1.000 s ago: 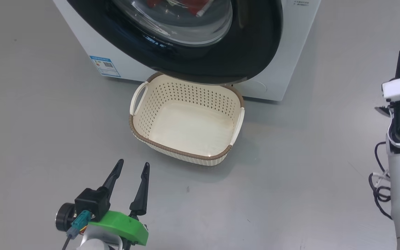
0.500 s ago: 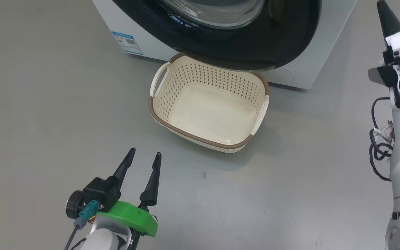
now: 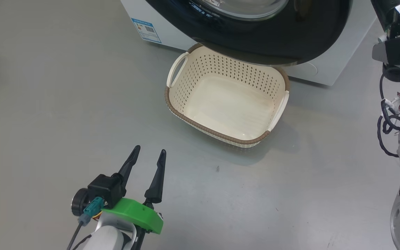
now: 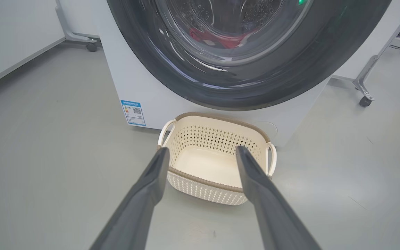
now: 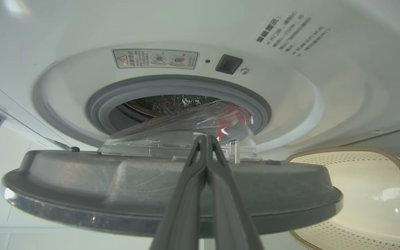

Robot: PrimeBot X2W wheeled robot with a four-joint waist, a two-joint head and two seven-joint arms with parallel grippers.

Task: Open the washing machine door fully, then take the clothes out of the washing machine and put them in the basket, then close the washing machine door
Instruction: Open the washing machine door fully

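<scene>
Glossy black washing machine door [image 3: 273, 45] hangs ajar over the basket's [image 3: 217, 133] far rim, and the right wrist view shows a gap between it and the washing machine [image 3: 325, 74]. Over the last second the head camera has swung, so the basket only seems to slide, while the right arm has moved roughly level. The right fingers [image 5: 203, 146] are pressed together, empty, their tips at the door's inner side; contact is unclear. The left fingers [image 3: 161, 159] are spread wide, empty, on the basket's near side. Red clothes [image 4: 221, 36] lie in the drum above the basket. The door likely needs opening fully first.
</scene>
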